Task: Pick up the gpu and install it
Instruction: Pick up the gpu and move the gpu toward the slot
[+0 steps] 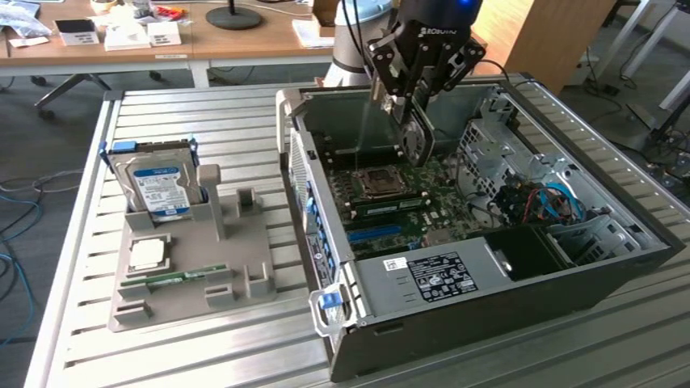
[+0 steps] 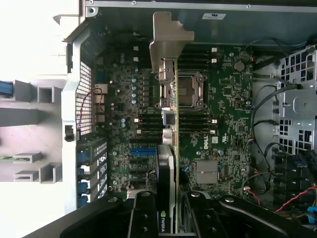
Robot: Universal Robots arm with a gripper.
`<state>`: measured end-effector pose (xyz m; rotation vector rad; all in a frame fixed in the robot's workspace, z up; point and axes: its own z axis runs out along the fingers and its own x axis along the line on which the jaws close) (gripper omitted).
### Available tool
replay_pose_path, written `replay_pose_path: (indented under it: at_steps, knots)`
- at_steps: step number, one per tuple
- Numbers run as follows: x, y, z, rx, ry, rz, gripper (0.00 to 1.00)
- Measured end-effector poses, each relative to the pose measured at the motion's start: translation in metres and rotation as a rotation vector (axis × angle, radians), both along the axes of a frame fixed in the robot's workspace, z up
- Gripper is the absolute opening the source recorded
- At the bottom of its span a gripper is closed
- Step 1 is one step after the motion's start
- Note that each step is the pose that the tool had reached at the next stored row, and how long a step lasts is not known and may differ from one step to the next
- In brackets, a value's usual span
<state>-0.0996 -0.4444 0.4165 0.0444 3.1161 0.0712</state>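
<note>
My gripper [image 1: 414,105] hangs over the open computer case [image 1: 603,267] and is shut on the gpu [image 1: 416,137], a thin dark card held on edge. The card hovers above the green motherboard [image 1: 431,202], near the processor socket [image 1: 377,182]. In the wrist view the gpu [image 2: 170,148] appears edge-on between the black fingers [image 2: 143,218], its metal end bracket [image 2: 168,37] pointing toward the case's long side wall. My gripper [image 2: 171,220] clamps the card near its NVIDIA-labelled end, above the blue slot [image 2: 143,151] and the black slots beside it.
On the exterior view's left a grey fixture [image 1: 242,267] holds a silver hard drive [image 1: 157,182], a processor chip [image 1: 148,255] and a green memory stick [image 1: 173,279]. Inside the case are a power supply [image 1: 431,275], drive cages and loose cables [image 1: 550,202]. Desks stand behind.
</note>
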Motion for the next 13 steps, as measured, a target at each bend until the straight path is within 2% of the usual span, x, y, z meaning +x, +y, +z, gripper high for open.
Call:
replay_pose_path:
  at_steps: [7,13]
  knots:
    - [0.0003,0.0000,0.0000,0.0000,0.0000,0.000,0.27]
    - [0.0058,0.0000,0.0000,-0.0001,0.0000,0.000,0.27]
